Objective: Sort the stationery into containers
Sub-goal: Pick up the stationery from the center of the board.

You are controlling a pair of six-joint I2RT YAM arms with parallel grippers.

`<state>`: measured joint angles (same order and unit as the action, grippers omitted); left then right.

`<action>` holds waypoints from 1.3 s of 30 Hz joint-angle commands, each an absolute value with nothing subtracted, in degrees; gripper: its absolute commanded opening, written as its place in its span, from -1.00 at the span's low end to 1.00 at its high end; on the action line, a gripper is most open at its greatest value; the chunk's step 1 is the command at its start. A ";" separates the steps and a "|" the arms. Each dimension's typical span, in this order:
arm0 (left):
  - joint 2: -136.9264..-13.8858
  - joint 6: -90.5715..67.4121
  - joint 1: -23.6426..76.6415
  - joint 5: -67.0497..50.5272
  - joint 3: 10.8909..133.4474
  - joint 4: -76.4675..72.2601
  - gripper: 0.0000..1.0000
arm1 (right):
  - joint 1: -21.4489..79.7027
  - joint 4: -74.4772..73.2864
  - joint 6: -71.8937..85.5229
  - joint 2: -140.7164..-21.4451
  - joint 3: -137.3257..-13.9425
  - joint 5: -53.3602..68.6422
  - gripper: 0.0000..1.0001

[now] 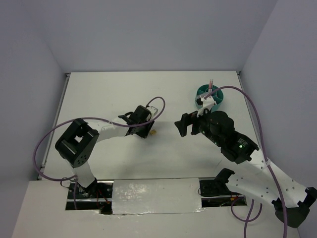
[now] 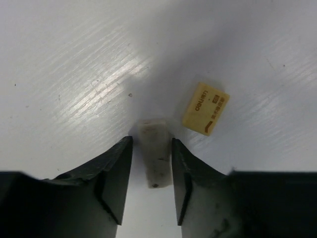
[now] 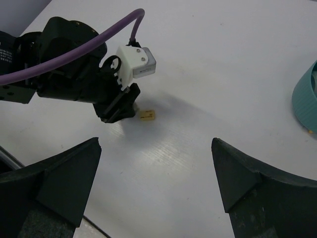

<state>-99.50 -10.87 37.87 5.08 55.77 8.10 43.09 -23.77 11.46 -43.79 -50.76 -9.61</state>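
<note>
- Two arms reach out over one white table, each ending in one gripper.
- One teal cup stands near the far right of the table. The right arm's white wrist fitting covers part of its near side in the top view.
- One pink pen stands upright in the cup, its tip above the rim. Which compartment holds it I cannot tell.
- Two small blocks lie out on the table near its middle: one whitish block and one yellow block with printed lettering on its top face.
- The left gripper is low over the table with the whitish block straight between its two fingers, lengthwise along the gap.
- Its jaws stand part-way apart, one close on each side of the block. The right-hand one looks to be at the block's edge, while a thin strip of shadow shows on the other side. Whether they actually pinch the block I cannot tell.
- The yellow block lies flat just beside the left gripper, ahead of it and off to its right, outside the jaws and apart from the whitish block.
- The right gripper hangs above the table between the left gripper and the cup, its jaws spread wide with nothing between them. Both blocks are well apart from it.
</note>
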 commanded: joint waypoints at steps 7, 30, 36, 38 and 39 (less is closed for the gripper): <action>-99.58 -13.18 37.71 5.18 54.14 13.00 -0.69 | 42.80 -24.17 9.49 -43.68 -52.91 -9.32 0.99; -71.92 -12.14 46.22 0.45 45.83 0.73 -1.00 | 31.82 -12.76 32.16 -47.37 -48.35 -1.78 0.93; -57.49 -8.88 49.22 -0.69 34.73 -16.51 -1.00 | 33.30 -7.21 37.79 -52.64 -47.37 12.82 0.60; -54.59 -7.91 49.74 -1.05 32.80 -18.27 -1.00 | 35.06 -5.89 38.49 -53.96 -47.37 13.97 0.55; -53.88 -7.56 50.01 -1.23 32.35 -19.33 -1.00 | 36.72 -5.71 38.50 -55.01 -47.46 14.41 0.47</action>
